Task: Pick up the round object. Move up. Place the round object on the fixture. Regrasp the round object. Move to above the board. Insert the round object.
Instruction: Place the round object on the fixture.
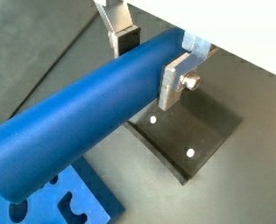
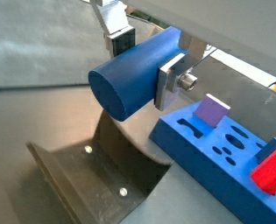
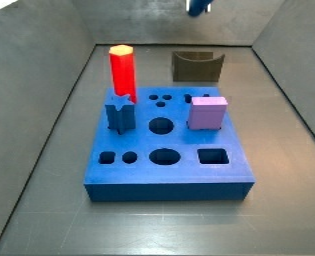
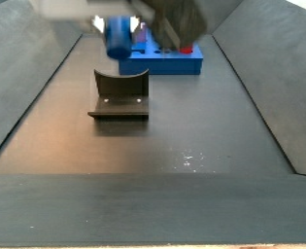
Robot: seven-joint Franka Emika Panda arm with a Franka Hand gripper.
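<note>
The round object [image 1: 81,114], a long plain blue cylinder, lies crosswise between the silver fingers [image 1: 175,79] of my gripper [image 1: 151,59], which is shut on it near one end. Its flat round end [image 2: 123,83] faces the camera in a wrist view. The gripper [image 2: 146,61] hangs in the air above the fixture [image 2: 93,171], a dark block with a curved notch [image 1: 193,131]. In a side view the cylinder [image 4: 119,37] is above and behind the fixture [image 4: 119,95], clear of it. The blue board [image 3: 167,140] with shaped holes lies in front of the fixture [image 3: 196,66]; only the blue cylinder's end and the fingertips show at that view's edge.
On the board stand a red hexagonal peg [image 3: 121,68], a short dark-blue star peg [image 3: 120,110] and a lilac cube [image 3: 208,112]. Grey sloping walls [image 3: 53,120] close in the dark floor on both sides. The board's corner [image 1: 58,201] shows under the cylinder.
</note>
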